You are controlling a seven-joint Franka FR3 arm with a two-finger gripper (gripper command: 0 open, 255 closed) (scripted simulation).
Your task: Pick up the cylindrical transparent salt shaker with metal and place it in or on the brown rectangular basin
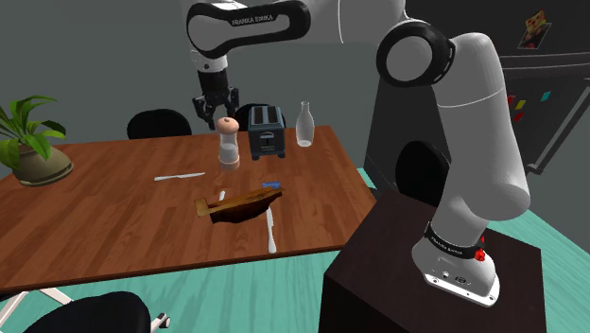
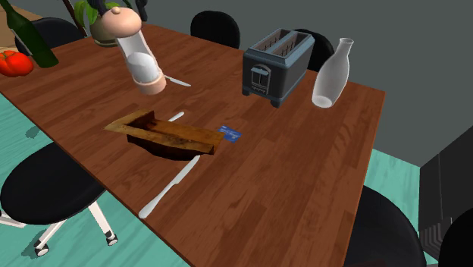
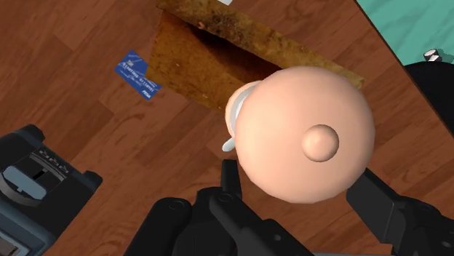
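1. Grey walls (image 1: 95, 57) all round and a teal floor (image 1: 236, 284) below; at the shoulder view's right, a dark fridge (image 1: 548, 104) dotted with magnets.
2. Across the room's middle, a long brown wooden table (image 1: 104, 213), with black chairs (image 1: 159, 123) along its far edge.
3. Off the table's end at the shoulder view's right, a dark box stand (image 1: 397, 274) carrying the white arm (image 1: 473, 123), bent out over the tabletop.
4. At the opposite end, a potted plant (image 1: 33, 142); near it, a dark bottle (image 2: 30, 34) and a red tomato (image 2: 15, 63).
5. Near the far edge, toward the stand's end, a dark toaster (image 1: 268, 132) and a clear glass bottle (image 1: 303, 126) side by side.
6. Nearer the near edge, the brown basin (image 1: 241, 203), open side up.
7. Between toaster and basin, upright, the salt shaker (image 1: 227, 144): clear body, peach cap. Open just by that cap, the black gripper (image 1: 218, 115). Hard to tell whether the base touches the wood.
8. Toward the table's middle, a white knife (image 1: 180, 176); between basin and near edge, a second knife (image 1: 270, 232).
9. Just beside the basin, on the toaster's side, a small blue card (image 1: 271, 184).
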